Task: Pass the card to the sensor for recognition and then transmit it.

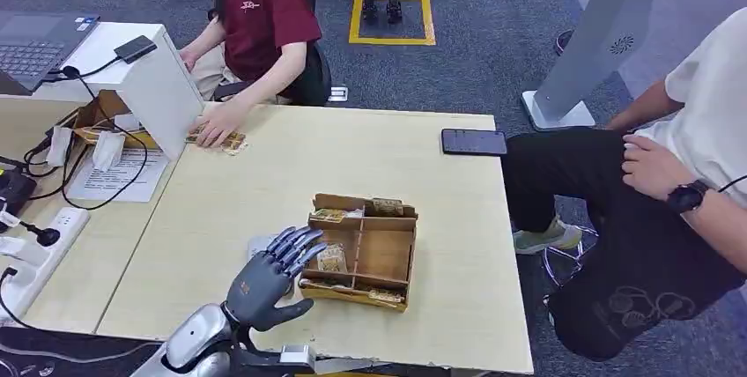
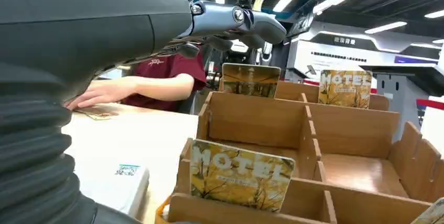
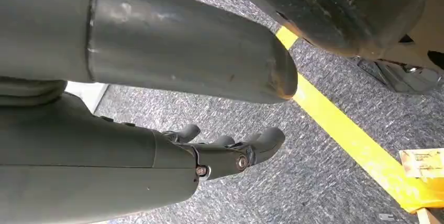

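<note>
Left hand [image 1: 275,273]: empty, fingers spread, at the wooden organizer's left edge, we judge poised to pick | card [image 1: 332,259]: upright in its slot, so easily pinched | right hand [image 3: 230,148]: hanging, loosely uncurled, holding nothing.

Open tabletop [image 1: 264,192] left and above the wooden organizer [image 1: 363,252]; left hand [image 1: 273,273] hovers at its left edge. White stand [image 1: 159,86] and a person's hand [image 1: 216,126] block upper left; phone [image 1: 474,142] upper right.
</note>
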